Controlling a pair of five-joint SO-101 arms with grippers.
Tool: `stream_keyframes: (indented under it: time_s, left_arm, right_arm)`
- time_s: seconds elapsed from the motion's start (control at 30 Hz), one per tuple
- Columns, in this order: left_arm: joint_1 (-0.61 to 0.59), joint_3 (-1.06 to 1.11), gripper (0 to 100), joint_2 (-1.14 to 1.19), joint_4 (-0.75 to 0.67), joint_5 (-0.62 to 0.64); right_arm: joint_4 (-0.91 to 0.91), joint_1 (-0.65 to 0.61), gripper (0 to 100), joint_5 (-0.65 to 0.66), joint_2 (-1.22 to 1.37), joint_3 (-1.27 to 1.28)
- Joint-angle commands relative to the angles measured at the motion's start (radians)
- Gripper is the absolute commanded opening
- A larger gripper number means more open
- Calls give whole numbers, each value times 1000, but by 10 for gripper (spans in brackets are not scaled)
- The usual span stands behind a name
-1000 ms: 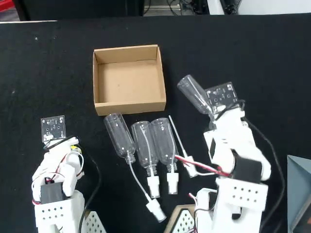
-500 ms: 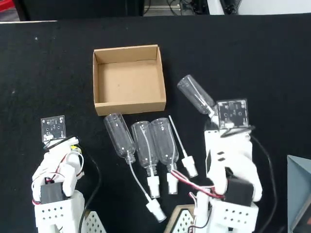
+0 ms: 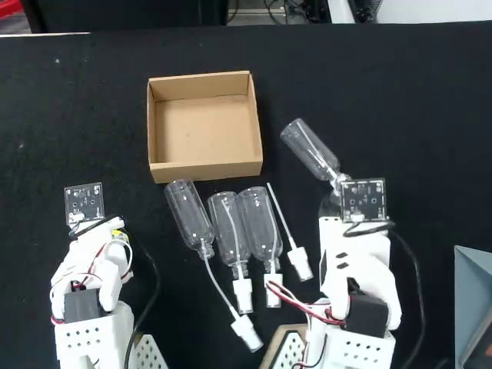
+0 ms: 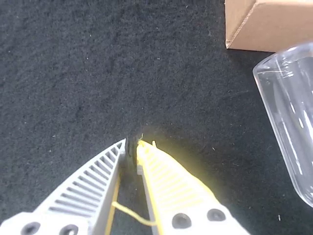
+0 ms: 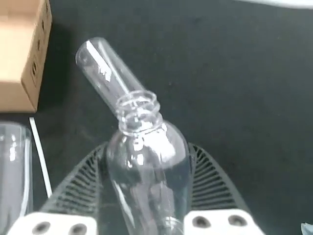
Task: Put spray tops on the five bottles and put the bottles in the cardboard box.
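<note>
A bottle (image 5: 146, 166) is clasped in the right pincer (image 5: 146, 145), open neck exposed. The left pincer (image 4: 131, 144) is clenched, empty. The loose spray top (image 3: 300, 263), at the right pincer's eight o'clock, should be fetched and fed in tube first, with the bottle held steady.

My two arms at the near edge, bottles lying between them

Three bottles (image 3: 228, 223) lie side by side just near of the cardboard box (image 3: 204, 167), necks toward me, with spray tops (image 3: 243, 294) at their mouths. A fourth bottle (image 3: 307, 147) lies tilted right of the box, its neck end at my right arm (image 3: 355, 257). A loose spray top (image 3: 299, 264) lies beside that arm. My left arm (image 3: 91, 269) sits well apart on the left.
</note>
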Motion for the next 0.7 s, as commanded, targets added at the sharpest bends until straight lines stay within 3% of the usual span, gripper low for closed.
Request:
stream_keyframes:
  time_s: [0.0,0.67]
  left_arm:
    - [-1,-15,29,-9,-17,3]
    - [21,-252,30,-8,-3,5]
  right_arm:
    - [-28,14,64,-8,-93,-2]
    - [-6,23,67,-63,-97,48]
